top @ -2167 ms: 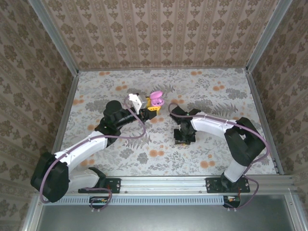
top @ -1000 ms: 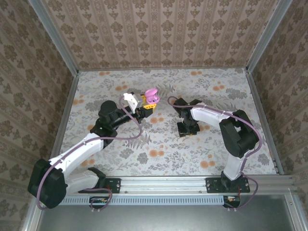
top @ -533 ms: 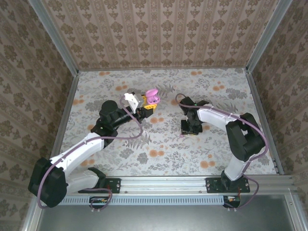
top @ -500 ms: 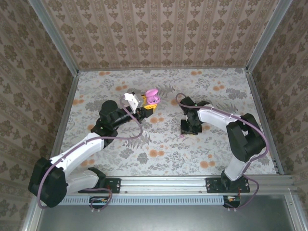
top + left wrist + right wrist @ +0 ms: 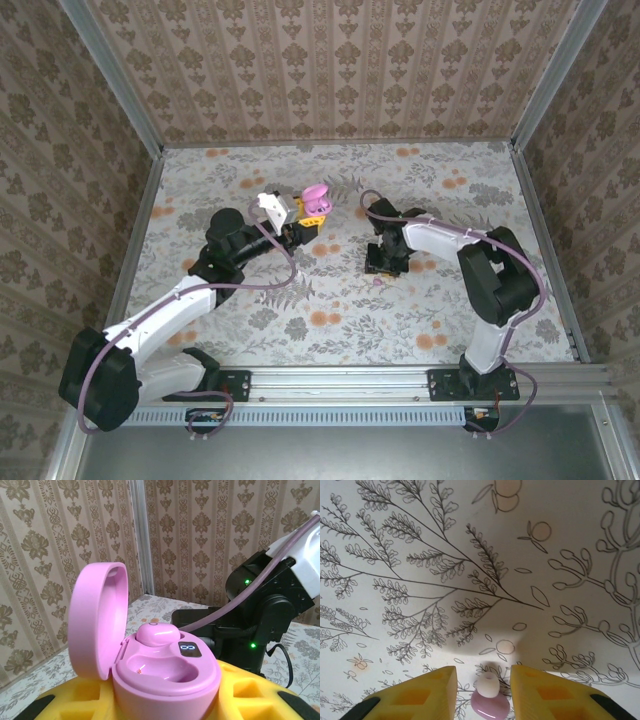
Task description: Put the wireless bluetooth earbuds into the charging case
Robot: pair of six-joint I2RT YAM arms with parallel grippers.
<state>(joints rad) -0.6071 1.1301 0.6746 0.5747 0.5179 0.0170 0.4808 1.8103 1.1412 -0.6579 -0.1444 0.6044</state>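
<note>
While the left gripper [image 5: 307, 225] is holding the open charging case [image 5: 165, 667] clamped aloft, the right gripper [image 5: 482, 674], now shifted and widened, is straddling the second earbud [image 5: 489, 700] low over the table [image 5: 440, 190], readying the pickup, though I cannot tell whether it is pinching yet.

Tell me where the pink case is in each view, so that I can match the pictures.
Top external: the case is left of centre, at the left gripper.
Left wrist: it is in the centre, lid open, one earbud inside.
Right wrist: this camera looks down at the table.
Shared landmark: the right arm, right of the case in both.
</note>
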